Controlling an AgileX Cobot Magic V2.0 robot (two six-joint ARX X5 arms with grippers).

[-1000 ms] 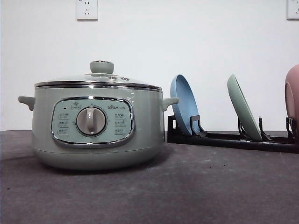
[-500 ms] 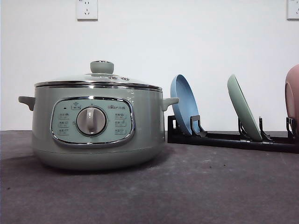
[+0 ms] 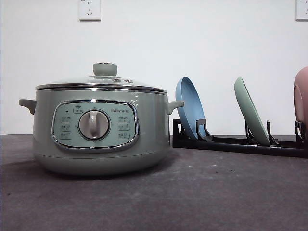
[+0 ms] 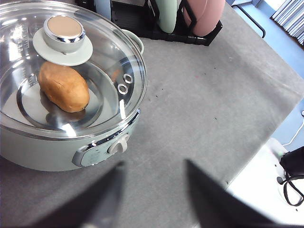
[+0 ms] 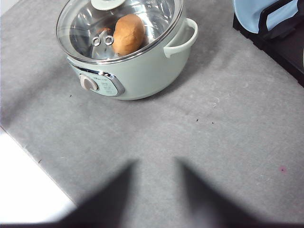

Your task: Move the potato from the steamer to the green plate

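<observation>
The sage-green steamer stands on the left of the grey table with its glass lid on. Through the lid, the orange-brown potato lies inside on the steel bottom. The green plate stands on edge in a black rack at the back right. My left gripper hovers open above the table in front of the steamer's dial. My right gripper is open too, above bare mat well short of the steamer.
The black rack also holds a blue plate beside the steamer's right handle and a pink dish at the far right. The table's edge lies close to both grippers in the wrist views.
</observation>
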